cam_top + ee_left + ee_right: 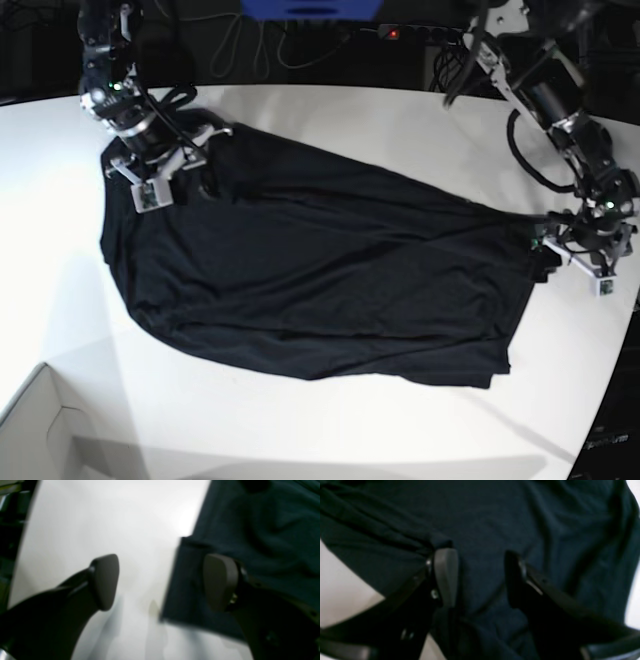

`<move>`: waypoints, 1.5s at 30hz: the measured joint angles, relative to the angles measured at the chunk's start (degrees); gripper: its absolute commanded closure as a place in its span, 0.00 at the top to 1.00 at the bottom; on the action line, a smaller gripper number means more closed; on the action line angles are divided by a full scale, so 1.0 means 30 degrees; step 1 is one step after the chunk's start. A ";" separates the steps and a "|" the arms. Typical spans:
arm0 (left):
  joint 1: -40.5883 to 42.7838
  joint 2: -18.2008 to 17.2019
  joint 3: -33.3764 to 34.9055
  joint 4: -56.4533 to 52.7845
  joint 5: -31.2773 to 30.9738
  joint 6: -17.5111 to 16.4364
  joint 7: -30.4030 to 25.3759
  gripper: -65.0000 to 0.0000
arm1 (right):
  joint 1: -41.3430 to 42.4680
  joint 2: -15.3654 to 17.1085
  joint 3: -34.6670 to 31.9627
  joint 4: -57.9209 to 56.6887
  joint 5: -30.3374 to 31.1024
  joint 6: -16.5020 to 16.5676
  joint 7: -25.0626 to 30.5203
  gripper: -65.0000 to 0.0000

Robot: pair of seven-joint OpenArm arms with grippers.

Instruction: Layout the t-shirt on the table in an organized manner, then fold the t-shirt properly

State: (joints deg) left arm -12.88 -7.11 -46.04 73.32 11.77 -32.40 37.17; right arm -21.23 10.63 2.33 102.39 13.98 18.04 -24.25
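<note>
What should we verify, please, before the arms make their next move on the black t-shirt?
1. Left gripper open, nothing between the pads: ok.
2. Right gripper open above the cloth, nothing pinched: ok.
3. T-shirt wholly on the table: ok.
4. T-shirt spread flat: not ok, wrinkled and lying diagonally.
5. Sleeves laid out: cannot tell.
6. Cardboard box apart from the shirt: ok.

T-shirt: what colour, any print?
The t-shirt is plain black with no visible print; the base view shows it best, spread across the white table.
</note>
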 measured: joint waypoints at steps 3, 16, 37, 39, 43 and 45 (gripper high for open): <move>0.1239 0.0117 0.0022 -0.0051 -0.1370 -0.0051 -0.0029 0.79 | -0.0648 -0.0058 0.0721 0.0678 0.0066 -0.0007 0.0175 0.49; 0.1239 -0.0189 0.0867 -0.2805 -0.3803 0.0022 -0.1923 0.79 | -0.2215 0.0000 0.1348 0.0736 0.0066 0.0007 0.0117 0.50; 0.0554 -0.0102 0.2637 -0.4393 -0.4189 -0.0007 -0.3490 0.00 | -0.4860 -0.0138 0.4095 0.0787 0.0073 0.2987 0.0262 0.57; 0.0546 -0.0153 0.2630 -0.4393 -0.4255 -0.0066 -0.3490 0.01 | -0.5013 -0.0109 0.4095 0.0787 0.0058 0.3038 0.0226 0.57; 0.0663 -0.0772 0.2667 -0.4415 -0.4670 -0.0219 -0.3155 0.00 | -0.4998 -0.0109 0.4080 0.0787 0.0058 0.3045 0.0233 0.57; 0.0896 -0.1399 0.2667 -0.4444 -0.5799 -0.0211 -0.2754 0.00 | -0.5005 -0.0109 0.4080 0.0787 0.0066 0.3045 0.0240 0.57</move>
State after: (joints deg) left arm -10.20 -11.31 -38.04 59.99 -5.63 -33.04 28.91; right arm -36.25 10.31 14.57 104.75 14.17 27.18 -23.53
